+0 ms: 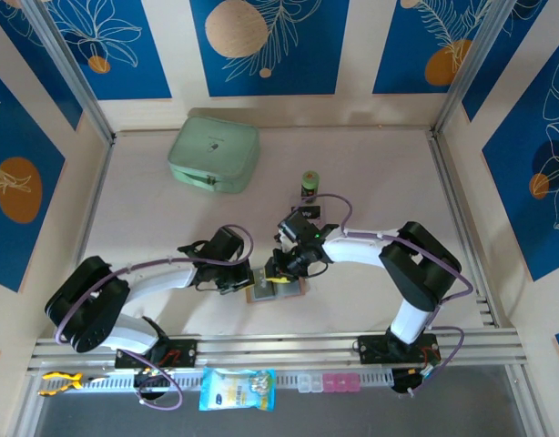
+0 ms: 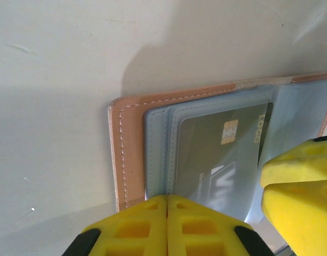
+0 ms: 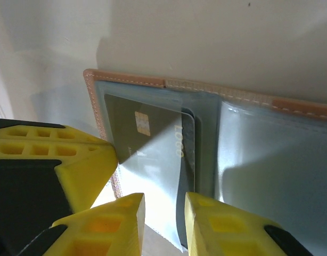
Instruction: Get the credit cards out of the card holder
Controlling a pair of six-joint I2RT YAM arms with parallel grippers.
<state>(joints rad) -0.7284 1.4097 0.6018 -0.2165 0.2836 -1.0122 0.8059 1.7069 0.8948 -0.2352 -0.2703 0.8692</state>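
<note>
From above, the card holder (image 1: 281, 293) lies open on the worktop (image 1: 370, 164) near its front edge, with the left hand (image 1: 257, 277) and right hand (image 1: 280, 270) meeting over it.

In the left wrist view, the left hand (image 2: 167, 226) is fully closed on nothing, its tips at the card holder's stitched edge beside a sleeved credit card (image 2: 217, 154).

In the right wrist view, the right hand (image 3: 162, 224) is narrowly parted with a card's edge in the gap. I cannot tell whether it grips.

One card holder (image 2: 127, 154), at least two visible cards (image 2: 219, 152), one mint case (image 1: 213, 155), one cylinder (image 1: 309, 183)
</note>
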